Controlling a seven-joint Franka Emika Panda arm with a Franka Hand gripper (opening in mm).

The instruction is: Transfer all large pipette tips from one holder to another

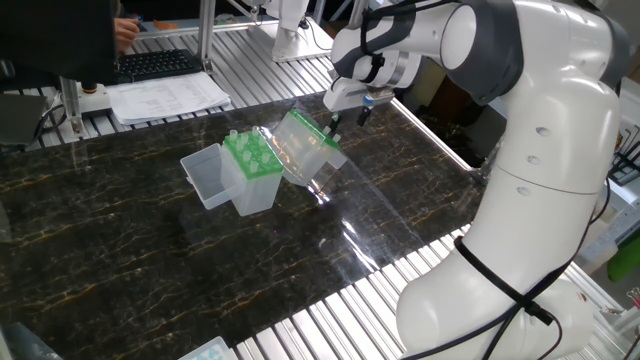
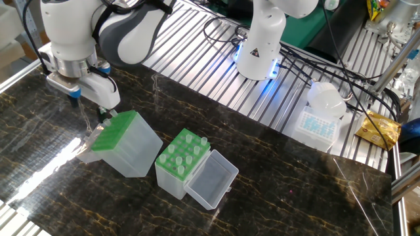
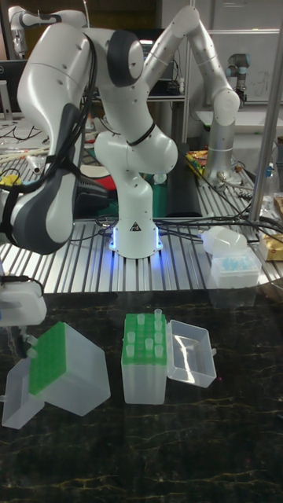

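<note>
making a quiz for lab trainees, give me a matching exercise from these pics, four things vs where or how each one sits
Things:
1. tilted rack
2. upright rack
3. gripper
4. blue-tip box

States:
A. on the metal slats, off the dark table
B. stands level, holds the tips, clear lid open beside it
C. leans over, green plate facing sideways
D. hovers by the leaning rack's top edge

Pairs: 1-C, 2-B, 3-D, 4-A

Three tip boxes (image 2: 182,172) (image 2: 126,143) — one arm (image 2: 125,26).
</note>
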